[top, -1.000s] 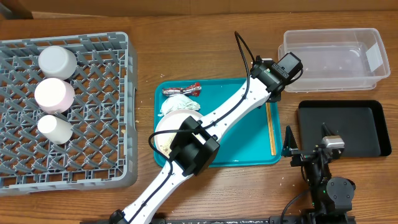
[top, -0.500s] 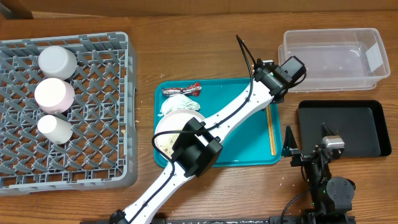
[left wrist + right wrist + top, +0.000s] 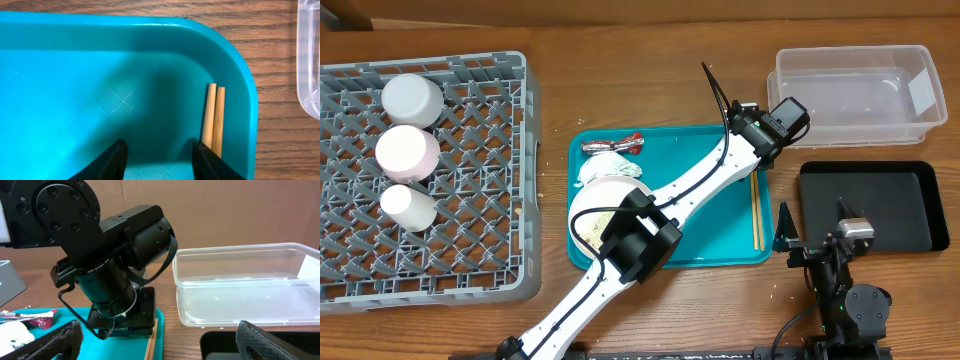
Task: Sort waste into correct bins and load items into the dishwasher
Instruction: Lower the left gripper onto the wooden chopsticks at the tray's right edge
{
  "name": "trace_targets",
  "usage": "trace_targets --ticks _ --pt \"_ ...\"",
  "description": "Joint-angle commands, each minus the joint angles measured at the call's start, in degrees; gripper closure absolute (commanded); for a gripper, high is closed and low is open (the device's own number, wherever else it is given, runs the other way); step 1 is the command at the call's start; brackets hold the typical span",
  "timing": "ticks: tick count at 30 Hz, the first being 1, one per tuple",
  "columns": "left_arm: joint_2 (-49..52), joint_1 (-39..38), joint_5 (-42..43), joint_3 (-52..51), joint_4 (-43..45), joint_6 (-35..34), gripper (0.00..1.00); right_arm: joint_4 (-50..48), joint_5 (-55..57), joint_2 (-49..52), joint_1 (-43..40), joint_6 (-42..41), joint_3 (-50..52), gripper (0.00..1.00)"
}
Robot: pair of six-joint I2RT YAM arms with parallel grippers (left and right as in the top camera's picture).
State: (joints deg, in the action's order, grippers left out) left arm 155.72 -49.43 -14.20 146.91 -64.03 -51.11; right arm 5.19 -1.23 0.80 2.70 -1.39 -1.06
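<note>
My left gripper (image 3: 159, 160) is open and empty, low over the far right corner of the teal tray (image 3: 75, 90), and also shows in the overhead view (image 3: 756, 158). Two wooden chopsticks (image 3: 213, 117) lie just beside its right finger. The red-and-silver wrapper (image 3: 612, 145) and white napkin (image 3: 605, 168) lie at the tray's back left. The large white plate (image 3: 600, 200) with crumbs is partly under the arm. The clear tub (image 3: 855, 95) and black tray (image 3: 870, 205) stand to the right. My right gripper (image 3: 160, 340) is open and empty beside the black tray.
The grey dish rack (image 3: 470, 200) at the left holds three upturned round dishes: a whitish one (image 3: 412, 98), a pinkish one (image 3: 405, 153), a small white one (image 3: 408, 205). The left arm lies diagonally across the teal tray (image 3: 710, 250).
My left gripper has shifted slightly right and toward the front, nearer the chopsticks, slightly less of which now shows. The right arm has not moved.
</note>
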Motion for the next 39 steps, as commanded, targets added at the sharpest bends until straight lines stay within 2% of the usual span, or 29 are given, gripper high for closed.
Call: trace_targets --ticks 1,10,15,20,26,39 --pt "0.52 -0.48 -1.46 -0.17 -0.46 -1.18 0.56 -0.37 0.28 -0.63 -0.20 0.33 0.59 0.00" --pt "-1.73 -0.42 -0.94 2.05 -5.05 -1.18 0.59 -0.37 0.28 -0.63 -0.20 0.35 0.59 0.00" --pt "-2.03 -1.01 4.85 2.12 -4.85 0.57 0.59 -0.37 0.28 -0.63 -0.20 0.35 0.59 0.00" --pt "-1.60 -2.29 4.46 2.03 -4.94 0.59 0.59 -0.37 0.28 -0.63 -0.20 0.35 0.59 0.00" --pt "-1.60 -3.56 0.04 2.03 -4.94 0.57 0.58 -0.37 0.28 -0.63 -0.20 0.35 0.59 0.00" --pt "-1.90 -3.17 0.26 2.12 -8.72 1.42 0.59 -0.37 0.28 -0.63 -0.20 0.35 0.59 0.00"
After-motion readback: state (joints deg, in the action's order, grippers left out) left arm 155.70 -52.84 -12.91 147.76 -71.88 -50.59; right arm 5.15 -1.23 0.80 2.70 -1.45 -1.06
